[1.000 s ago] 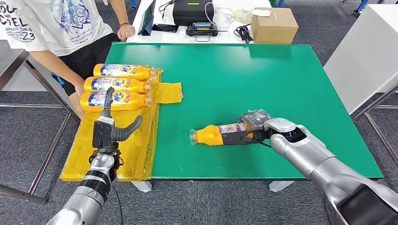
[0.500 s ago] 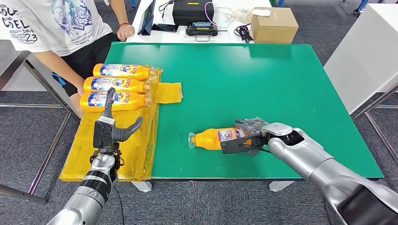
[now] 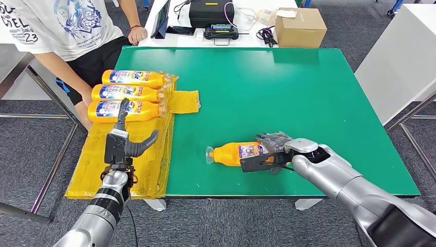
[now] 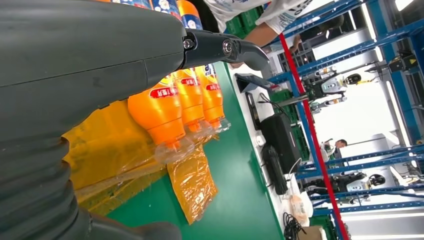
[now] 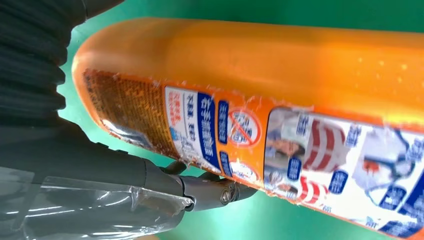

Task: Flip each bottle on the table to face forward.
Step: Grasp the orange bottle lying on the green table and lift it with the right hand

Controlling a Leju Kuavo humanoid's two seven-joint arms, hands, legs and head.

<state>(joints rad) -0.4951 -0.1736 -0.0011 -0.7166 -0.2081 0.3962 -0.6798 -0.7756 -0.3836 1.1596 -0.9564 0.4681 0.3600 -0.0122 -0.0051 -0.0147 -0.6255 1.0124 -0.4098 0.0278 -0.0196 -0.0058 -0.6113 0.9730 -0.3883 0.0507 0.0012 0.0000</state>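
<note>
Lying on its side in the lower middle of the head view, the orange bottle is resting on the green surface with its clear cap end pointing toward the frame's left. The right robot hand is reaching in from the lower right and is wrapping its dark fingers along the bottle's base half; I judge it is grasping the body there so it can roll it about its long axis. In the right wrist view the printed label is showing with a finger tucked under the bottle's side, which suggests the label is being turned toward the camera side and the flip is partly along, though I cannot tell whether this face is the front.

Hovering at the lower left of the head view, the left robot hand is standing upright over the yellow plastic sheet, released, with its fingers apart and nothing in them; it is probably waiting clear of the working arm.

Farther up the left side, 3 bottles are lying side by side on that sheet, labels up, apparently parked as a group apart from the 1 being handled. A person is standing at the upper left corner, and a cardboard box is sitting on the white table beyond.
</note>
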